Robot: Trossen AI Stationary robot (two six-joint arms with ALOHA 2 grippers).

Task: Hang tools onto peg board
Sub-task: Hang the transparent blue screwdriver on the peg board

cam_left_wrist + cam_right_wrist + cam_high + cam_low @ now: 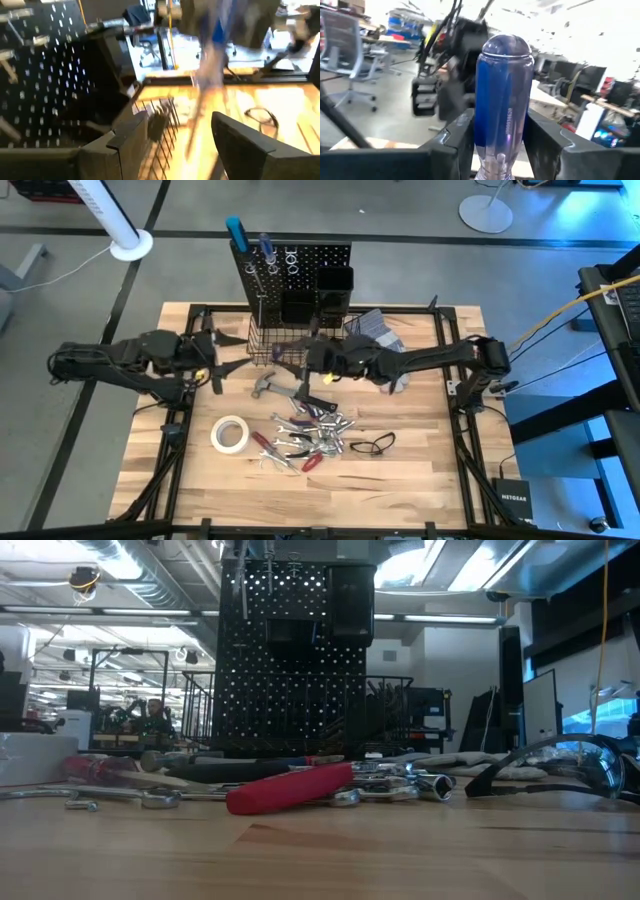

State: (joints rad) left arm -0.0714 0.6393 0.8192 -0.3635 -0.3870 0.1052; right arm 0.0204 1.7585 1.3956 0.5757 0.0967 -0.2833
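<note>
While the right end effector (502, 145) clamps its two dark fingers against the sides of a blue screwdriver (503, 100), whose clear blue handle stands upright between them, the left end effector (222, 365) hangs with its fingers spread apart and nothing between them. In the high view both sit in the middle band of the frame: the left one just left of the wire basket (262, 345), the right one (312, 360) at the basket's front edge, in front of the peg board (300, 275). The peg board stands upright at the upper centre of that frame, at the far edge of the table (420, 470), with black bins (335, 285) on its face and a few tools already on its hooks, too small to tell apart.

In the left wrist view a blurred blue-handled tool shows beyond the spread fingers (250, 145), apart from them, with the black perforated board filling the left of that frame.

The loose tools lie in the lower centre of the high view, well below both end effectors: a hammer (266, 386), a heap of silver wrenches (322, 423), red-handled pliers (285, 450), and a white tape roll (229, 434) to their left. Black glasses (375, 444) lie to the right of the heap.
</note>
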